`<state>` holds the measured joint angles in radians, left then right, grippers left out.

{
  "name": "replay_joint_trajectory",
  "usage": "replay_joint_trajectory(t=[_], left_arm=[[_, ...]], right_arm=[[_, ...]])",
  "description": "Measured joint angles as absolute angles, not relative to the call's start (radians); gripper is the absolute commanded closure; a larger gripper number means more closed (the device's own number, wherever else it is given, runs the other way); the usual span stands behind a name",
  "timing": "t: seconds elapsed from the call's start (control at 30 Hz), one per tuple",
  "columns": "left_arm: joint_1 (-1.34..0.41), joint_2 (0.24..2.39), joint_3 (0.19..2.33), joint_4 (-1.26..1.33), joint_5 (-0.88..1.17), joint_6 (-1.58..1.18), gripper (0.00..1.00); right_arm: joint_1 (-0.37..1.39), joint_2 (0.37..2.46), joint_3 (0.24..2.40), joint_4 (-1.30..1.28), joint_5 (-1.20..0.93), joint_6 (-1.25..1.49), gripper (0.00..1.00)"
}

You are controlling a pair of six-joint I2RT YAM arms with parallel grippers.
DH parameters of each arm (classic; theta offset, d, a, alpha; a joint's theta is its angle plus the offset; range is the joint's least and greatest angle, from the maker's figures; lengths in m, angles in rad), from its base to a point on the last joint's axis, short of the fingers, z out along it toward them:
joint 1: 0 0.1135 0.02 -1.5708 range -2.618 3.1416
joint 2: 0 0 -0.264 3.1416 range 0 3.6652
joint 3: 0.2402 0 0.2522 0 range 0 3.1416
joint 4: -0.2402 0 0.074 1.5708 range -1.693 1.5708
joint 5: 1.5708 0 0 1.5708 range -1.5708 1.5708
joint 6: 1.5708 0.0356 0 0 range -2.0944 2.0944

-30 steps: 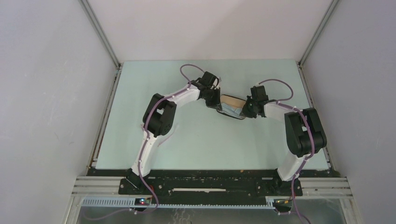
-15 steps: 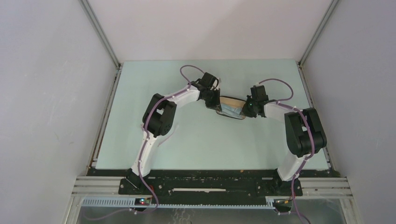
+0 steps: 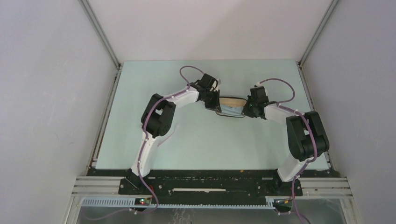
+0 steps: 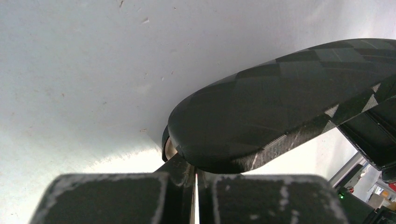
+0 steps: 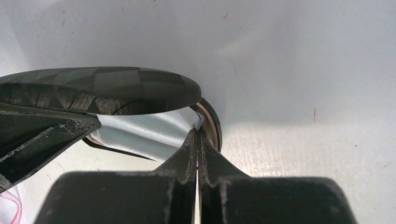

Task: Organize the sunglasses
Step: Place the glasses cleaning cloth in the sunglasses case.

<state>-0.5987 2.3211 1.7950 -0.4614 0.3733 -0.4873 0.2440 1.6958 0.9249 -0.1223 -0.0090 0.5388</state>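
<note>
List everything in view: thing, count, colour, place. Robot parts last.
case: one, black shell with tan lining, partly open, far middle of the table, between the grippers.
cloth: one, light blue, inside the case.
sunglasses: none visible; possibly hidden in the case.
table: one, pale green.
left gripper: one, black, shut, tips at the case's left end.
right gripper: one, black, shut, tips at the case's right-end rim.
</note>
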Motion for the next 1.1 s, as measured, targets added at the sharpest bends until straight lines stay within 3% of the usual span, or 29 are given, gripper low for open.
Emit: replay_joint_trajectory(t=[0.2, 0.43, 0.63, 0.8, 1.1], left_arm=[[-0.599, 2.320, 1.795, -0.462, 0.372, -0.485, 1.00], [-0.599, 2.309, 1.784, -0.469, 0.362, -0.487, 0.78], [-0.600, 2.289, 1.782, -0.494, 0.347, -0.488, 0.69], [-0.600, 2.270, 1.779, -0.512, 0.323, -0.488, 0.69], [-0.601, 2.200, 1.724, -0.535, 0.294, -0.488, 0.66]], right_arm=[[0.246, 1.692, 0.923, -0.121, 0.003, 0.536, 1.00], [0.245, 1.700, 0.923, -0.112, -0.009, 0.535, 0.95], [0.245, 1.718, 0.924, -0.113, -0.036, 0.527, 0.93], [0.245, 1.719, 0.925, -0.113, -0.045, 0.525, 0.83], [0.245, 1.723, 0.942, -0.119, -0.062, 0.522, 0.78]])
